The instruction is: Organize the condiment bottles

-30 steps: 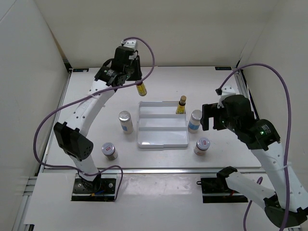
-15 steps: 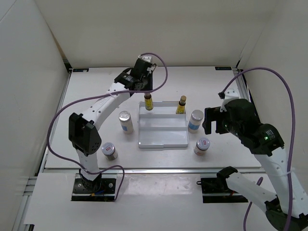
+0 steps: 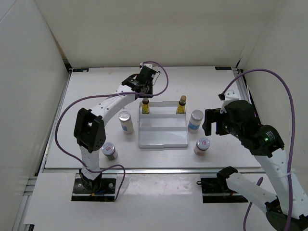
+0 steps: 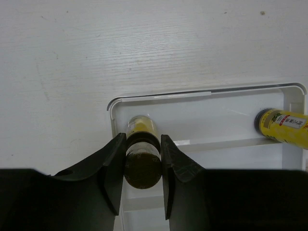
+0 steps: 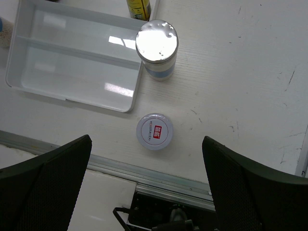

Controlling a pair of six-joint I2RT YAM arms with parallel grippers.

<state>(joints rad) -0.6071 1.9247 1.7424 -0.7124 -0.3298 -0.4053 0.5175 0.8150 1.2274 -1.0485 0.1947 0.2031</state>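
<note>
Left wrist view showed the left gripper [image 4: 143, 144] clamped on a slim dark brown bottle [image 4: 143, 169], upright in the white ridged plastic tray [image 4: 159, 95] at its 11 o'clock corner, with its twin [image 4: 283, 128] at 1 o'clock. The right wrist view showed the silver-lidded cylinder [image 5: 157, 48] and the round red-marked jar [image 5: 154, 131] beneath the right gripper [image 5: 147, 142], whose fingers were wide apart. A second earlier, the bottle hung outside the tray.

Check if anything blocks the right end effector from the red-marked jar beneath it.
Nothing visible does. The open right end effector hangs above the jar; the silver-lidded bottle and tray stand apart from it.
</note>
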